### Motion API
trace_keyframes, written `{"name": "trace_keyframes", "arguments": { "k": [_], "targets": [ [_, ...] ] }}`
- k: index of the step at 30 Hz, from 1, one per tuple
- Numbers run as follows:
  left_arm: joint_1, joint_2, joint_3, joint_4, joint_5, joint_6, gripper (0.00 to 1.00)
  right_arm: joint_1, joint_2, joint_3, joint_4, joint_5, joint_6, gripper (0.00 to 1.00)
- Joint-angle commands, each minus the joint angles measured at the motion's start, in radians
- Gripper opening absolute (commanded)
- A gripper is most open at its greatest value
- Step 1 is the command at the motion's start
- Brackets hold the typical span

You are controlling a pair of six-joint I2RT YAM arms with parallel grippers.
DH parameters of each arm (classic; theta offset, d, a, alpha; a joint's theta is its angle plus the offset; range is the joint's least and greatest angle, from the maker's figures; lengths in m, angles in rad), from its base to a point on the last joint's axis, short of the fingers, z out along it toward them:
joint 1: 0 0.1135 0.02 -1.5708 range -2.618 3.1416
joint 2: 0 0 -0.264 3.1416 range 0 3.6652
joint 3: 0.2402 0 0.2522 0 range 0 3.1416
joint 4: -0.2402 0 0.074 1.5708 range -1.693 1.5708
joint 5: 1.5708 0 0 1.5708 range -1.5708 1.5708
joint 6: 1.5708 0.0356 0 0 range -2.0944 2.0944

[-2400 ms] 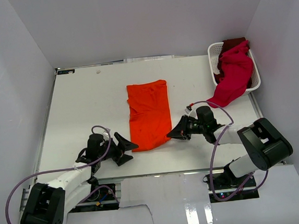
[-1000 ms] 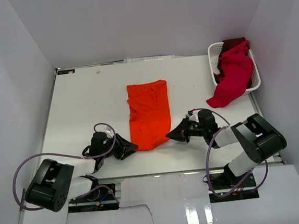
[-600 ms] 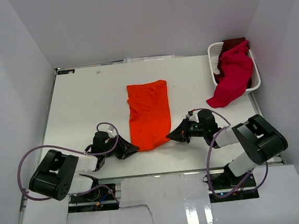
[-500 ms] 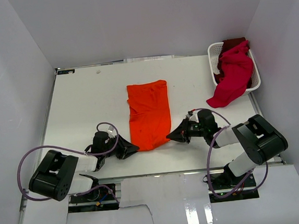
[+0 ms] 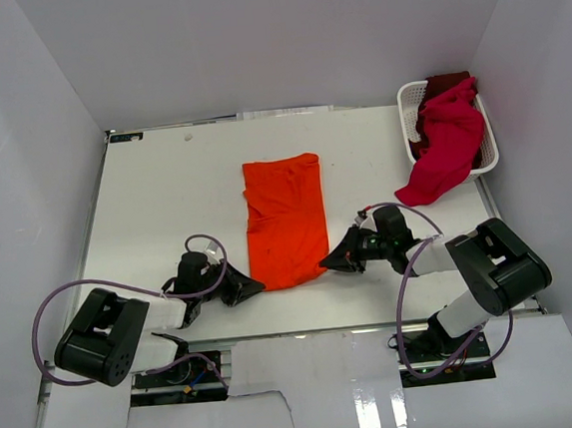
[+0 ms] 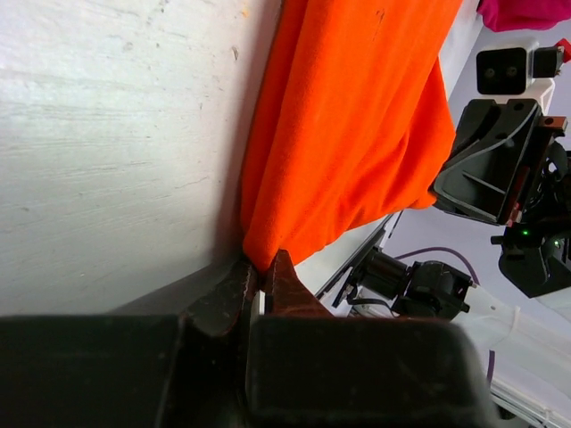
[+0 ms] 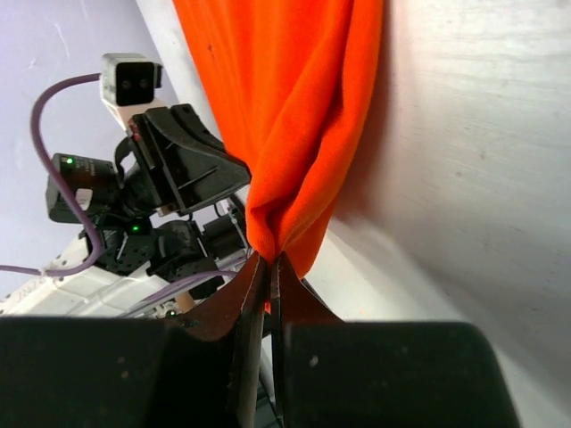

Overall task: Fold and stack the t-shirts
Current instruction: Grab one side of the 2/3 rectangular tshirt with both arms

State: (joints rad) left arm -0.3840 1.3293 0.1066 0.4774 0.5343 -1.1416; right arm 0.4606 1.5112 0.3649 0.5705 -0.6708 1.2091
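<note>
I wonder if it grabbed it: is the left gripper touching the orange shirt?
Touching. Left wrist view shows the left gripper pinching a corner of the orange t-shirt.

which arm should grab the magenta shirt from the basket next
Right, likely. The crimson-magenta cloth t-shirt hangs from the white plastic lattice basket on that side, nearer the right tool than the left tool, though both pinch the bright orange cloth t-shirt.

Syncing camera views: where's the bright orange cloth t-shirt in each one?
Top external: bright orange cloth t-shirt, centre of white table.
Left wrist: upper middle, corner in left gripper.
Right wrist: top centre, corner in right gripper.
Shared landmark: the shirt's near hem, pinched at both corners.
</note>
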Motion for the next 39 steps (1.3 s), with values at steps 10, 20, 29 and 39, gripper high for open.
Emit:
{"name": "trace_keyframes", "arguments": {
  "k": [10, 20, 29, 39],
  "targets": [
    [-0.007, 0.019, -0.027, -0.233, -0.065, 0.117, 0.01, 0.006, -0.055, 0.068, -0.303, 0.109, -0.298, 0.08],
    [-0.007, -0.002, 0.143, -0.428, -0.051, 0.215, 0.0, 0.006, -0.14, 0.112, -0.469, 0.168, -0.47, 0.08],
    [-0.009, -0.087, 0.318, -0.632, -0.047, 0.259, 0.01, 0.007, -0.204, 0.189, -0.601, 0.139, -0.505, 0.08],
    [-0.007, -0.059, 0.482, -0.732, -0.02, 0.296, 0.02, 0.009, -0.207, 0.316, -0.693, 0.12, -0.548, 0.08]
  ]
}}
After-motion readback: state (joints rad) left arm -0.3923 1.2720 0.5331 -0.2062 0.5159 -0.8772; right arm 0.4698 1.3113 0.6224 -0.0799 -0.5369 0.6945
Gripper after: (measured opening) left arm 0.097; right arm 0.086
